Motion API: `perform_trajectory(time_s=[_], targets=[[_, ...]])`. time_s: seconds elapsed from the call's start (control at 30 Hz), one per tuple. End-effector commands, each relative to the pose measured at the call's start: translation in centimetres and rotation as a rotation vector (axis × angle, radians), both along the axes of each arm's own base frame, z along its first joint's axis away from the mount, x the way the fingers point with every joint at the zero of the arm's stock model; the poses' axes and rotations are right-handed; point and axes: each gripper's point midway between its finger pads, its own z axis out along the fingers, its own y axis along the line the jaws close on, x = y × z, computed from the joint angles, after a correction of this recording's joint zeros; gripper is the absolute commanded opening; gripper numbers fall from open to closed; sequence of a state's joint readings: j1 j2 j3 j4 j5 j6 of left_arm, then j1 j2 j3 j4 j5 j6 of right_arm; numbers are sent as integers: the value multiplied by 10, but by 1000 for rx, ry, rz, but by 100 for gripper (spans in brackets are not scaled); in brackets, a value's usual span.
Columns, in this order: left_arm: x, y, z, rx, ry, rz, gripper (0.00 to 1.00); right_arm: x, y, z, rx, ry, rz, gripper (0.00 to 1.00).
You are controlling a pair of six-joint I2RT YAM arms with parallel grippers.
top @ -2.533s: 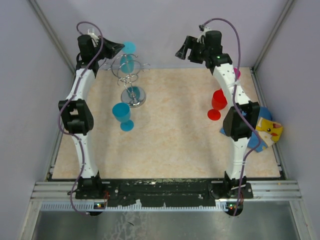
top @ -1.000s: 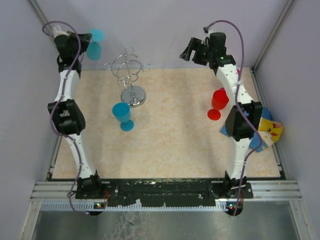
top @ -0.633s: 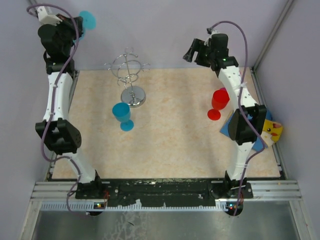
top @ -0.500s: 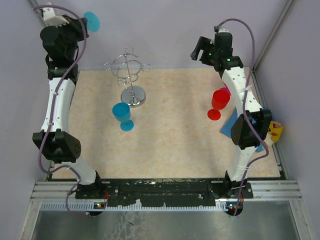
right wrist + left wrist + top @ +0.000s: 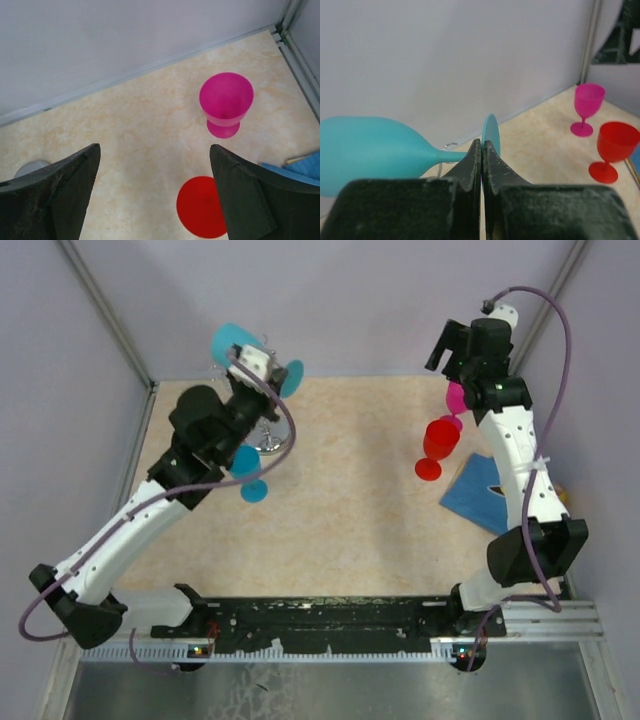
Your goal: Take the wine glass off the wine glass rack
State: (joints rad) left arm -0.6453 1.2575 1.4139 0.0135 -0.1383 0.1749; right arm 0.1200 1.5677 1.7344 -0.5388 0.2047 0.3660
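My left gripper [image 5: 272,375] is shut on the foot of a teal wine glass [image 5: 232,341] and holds it sideways in the air above the rack. In the left wrist view the glass [image 5: 367,150] lies with its bowl to the left and its foot [image 5: 491,134] at my shut fingertips [image 5: 481,143]. The silver wine glass rack [image 5: 269,441] is mostly hidden under my left arm; one wire curl [image 5: 448,146] shows. My right gripper [image 5: 447,340] is open and empty, high at the back right, also seen from its wrist [image 5: 155,148].
A second teal glass [image 5: 243,466] stands in front of the rack. A red glass [image 5: 437,439] and a pink glass [image 5: 455,395] stand at the right, below my right gripper. A blue cloth [image 5: 488,495] lies at the right edge. Walls close the back and sides.
My left arm has swung from the far back-left corner rightwards over the rack, still holding the teal glass. My right arm has moved right and a little up.
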Motion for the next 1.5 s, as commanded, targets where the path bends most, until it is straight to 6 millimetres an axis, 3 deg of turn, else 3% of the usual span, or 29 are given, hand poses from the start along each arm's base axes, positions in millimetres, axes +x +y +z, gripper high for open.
perform_trajectory(time_s=[0.0, 0.07, 0.13, 0.33, 0.5, 0.67, 1.07, 1.47], targets=[[-37, -28, -29, 241, -58, 76, 0, -21, -9, 51, -8, -146, -24, 91], [-62, -68, -59, 389, -78, 66, 0, -27, -10, 59, -4, -164, -21, 91], [-77, -90, -92, 542, -127, 126, 0, -33, -10, 65, -4, -179, -19, 91], [-87, -113, -145, 704, -268, 275, 0, -48, -19, 78, -34, -203, -43, 91], [-79, -123, -178, 758, -294, 291, 0, -59, -22, 92, -42, -229, -42, 92], [-65, -131, -212, 906, -358, 320, 0, -62, -19, 92, -34, -235, -21, 92], [-65, -131, -306, 1061, -222, 164, 0, -61, -12, 87, -13, -248, 17, 92], [-63, -141, -362, 1096, -129, 135, 0, -66, -10, 86, -11, -267, 31, 92]])
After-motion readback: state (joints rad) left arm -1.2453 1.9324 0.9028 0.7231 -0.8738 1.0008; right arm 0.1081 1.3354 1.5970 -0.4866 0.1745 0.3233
